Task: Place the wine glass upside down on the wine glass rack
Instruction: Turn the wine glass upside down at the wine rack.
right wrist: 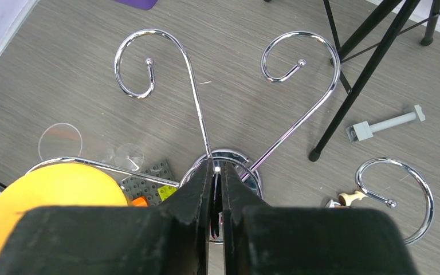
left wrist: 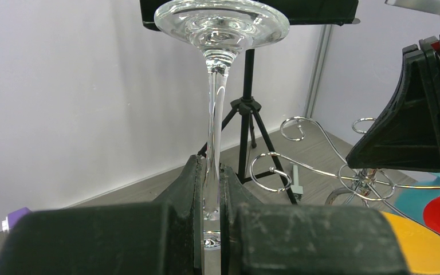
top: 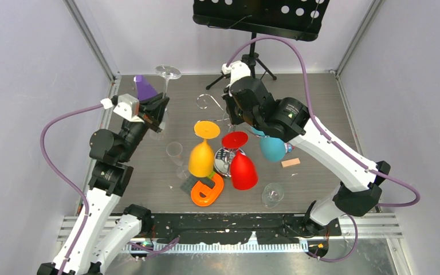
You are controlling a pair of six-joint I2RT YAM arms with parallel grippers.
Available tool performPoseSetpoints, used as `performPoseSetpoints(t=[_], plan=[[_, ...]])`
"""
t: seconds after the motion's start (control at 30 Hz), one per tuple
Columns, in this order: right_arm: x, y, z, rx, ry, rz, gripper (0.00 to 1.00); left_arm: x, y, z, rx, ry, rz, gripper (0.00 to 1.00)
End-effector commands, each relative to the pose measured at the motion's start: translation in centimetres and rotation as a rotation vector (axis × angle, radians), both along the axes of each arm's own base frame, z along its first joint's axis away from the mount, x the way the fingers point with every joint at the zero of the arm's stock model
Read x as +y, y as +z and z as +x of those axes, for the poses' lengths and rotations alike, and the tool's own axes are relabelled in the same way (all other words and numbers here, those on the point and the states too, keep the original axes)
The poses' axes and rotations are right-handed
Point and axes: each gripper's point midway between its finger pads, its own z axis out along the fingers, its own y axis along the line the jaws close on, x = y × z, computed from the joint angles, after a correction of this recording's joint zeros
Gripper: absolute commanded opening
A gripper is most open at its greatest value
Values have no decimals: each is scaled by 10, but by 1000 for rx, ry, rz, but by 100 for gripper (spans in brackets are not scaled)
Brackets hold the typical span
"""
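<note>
Left gripper [left wrist: 213,177] clamps the wine glass [left wrist: 220,26] by its stem, foot up, left of the wine glass rack [top: 224,161]. Right gripper [right wrist: 217,175] pinches the rack's post top. You have not yet hung the glass.

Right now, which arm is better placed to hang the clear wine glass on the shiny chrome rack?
Left. The left gripper holds the clear wine glass by its stem, foot up, near the curled arms of the chrome wire rack. The right gripper is clamped on that rack's centre, so busy.
</note>
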Motion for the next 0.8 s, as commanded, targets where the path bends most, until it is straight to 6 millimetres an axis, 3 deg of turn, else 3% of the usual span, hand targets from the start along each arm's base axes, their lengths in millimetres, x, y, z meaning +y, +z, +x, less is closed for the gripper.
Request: performPoseSetpoints(t=[0.0, 0.27, 0.43, 0.77], plan=[[4, 20, -7, -32, 36, 73, 8, 4, 25, -8, -103, 8, -26, 0], [6, 12, -4, -22, 25, 57, 6, -5, 14, -14, -100, -52, -32, 0], [7, 12, -3, -21, 24, 58, 6, -13, 1, -23, -209, -112, -29, 0], [7, 9, -5, -20, 44, 48, 6, -11, 10, -14, -350, -83, -80, 0]])
